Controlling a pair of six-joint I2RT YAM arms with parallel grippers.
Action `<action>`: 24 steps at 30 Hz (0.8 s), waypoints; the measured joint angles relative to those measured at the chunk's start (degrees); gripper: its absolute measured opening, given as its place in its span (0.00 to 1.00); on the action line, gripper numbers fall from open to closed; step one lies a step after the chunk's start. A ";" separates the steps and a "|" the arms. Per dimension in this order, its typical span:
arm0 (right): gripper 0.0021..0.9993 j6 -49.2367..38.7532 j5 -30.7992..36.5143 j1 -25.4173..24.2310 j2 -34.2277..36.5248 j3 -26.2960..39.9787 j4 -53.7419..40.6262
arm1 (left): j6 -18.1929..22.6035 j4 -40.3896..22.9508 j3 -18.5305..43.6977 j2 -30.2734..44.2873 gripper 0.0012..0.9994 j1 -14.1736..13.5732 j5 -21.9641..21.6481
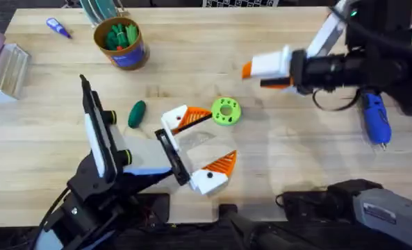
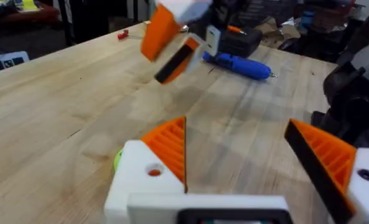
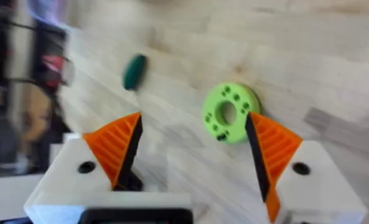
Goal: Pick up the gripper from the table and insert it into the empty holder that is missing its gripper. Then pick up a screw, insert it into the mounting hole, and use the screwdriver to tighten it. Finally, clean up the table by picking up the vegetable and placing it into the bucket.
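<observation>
The dark-green vegetable [image 1: 137,113] [image 3: 134,71] lies on the table left of my left gripper [image 1: 220,135] [image 2: 237,124], which is open and low over the wood with nothing between its orange fingers. Far back left stands the brown bucket [image 1: 122,43] with a blue band and green pieces inside. The blue screwdriver [image 1: 376,118] [image 2: 240,64] lies at the right, under my right arm. My right gripper [image 1: 256,76] [image 3: 193,118] [image 2: 172,43] hovers open and empty above the table's middle right. The loose gripper is already in its holder on my left gripper, and the screws are in the lime-green disc.
A lime-green disc [image 1: 225,111] [image 3: 229,112] with holes rests beside the left gripper's upper finger. A small purple pen [image 1: 58,28] lies at the back left. A clear plastic box [image 1: 7,66] sits at the left edge.
</observation>
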 joint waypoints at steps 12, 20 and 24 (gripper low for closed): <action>0.97 -11.59 23.53 20.60 0.28 0.04 -10.10 | 0.00 0.00 0.00 0.01 0.99 0.00 0.00; 0.68 -12.77 26.79 24.56 5.74 0.04 -7.39 | 0.00 0.00 0.00 0.00 0.99 0.00 0.01; 0.55 -12.90 27.09 24.58 8.34 0.04 -5.14 | 0.00 0.00 0.00 0.00 0.99 0.00 0.00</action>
